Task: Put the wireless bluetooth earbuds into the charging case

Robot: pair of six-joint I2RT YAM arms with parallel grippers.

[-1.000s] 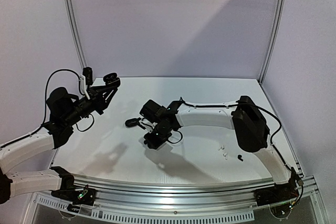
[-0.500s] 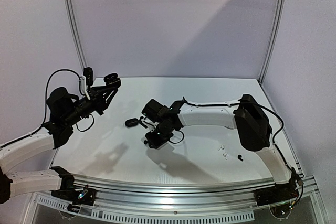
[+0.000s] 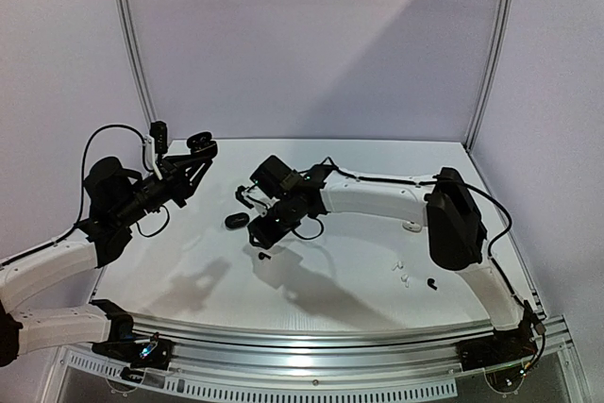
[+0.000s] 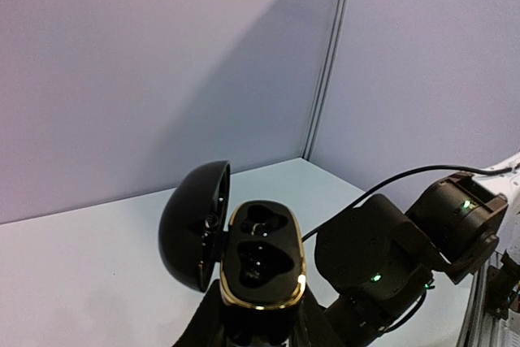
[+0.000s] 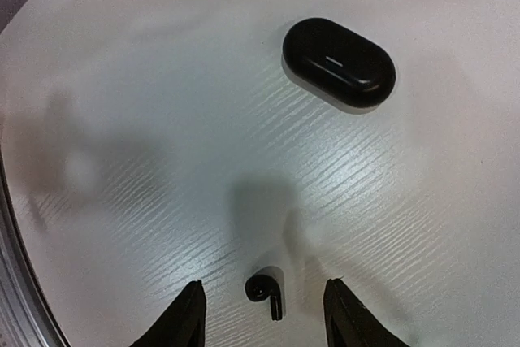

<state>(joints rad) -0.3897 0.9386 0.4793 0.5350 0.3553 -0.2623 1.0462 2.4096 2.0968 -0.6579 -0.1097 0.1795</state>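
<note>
White counter (image 5: 122,119): saw black earbud (image 5: 266,292) between right jaws, spread apart, stem pointing back toward wrist. Noted open charging case (image 4: 258,259) clamped in left jaws, well away.

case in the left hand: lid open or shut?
Open. The lid is hinged back beside the charging case, and both wells show, apparently empty.

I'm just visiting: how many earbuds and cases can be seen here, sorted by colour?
Black earbuds: 2
White earbuds: 2
Black cases: 2, the open case held up and the shut case lying flat
Total: 6
A half-hidden white thing is left uncounted: too unclear.
</note>
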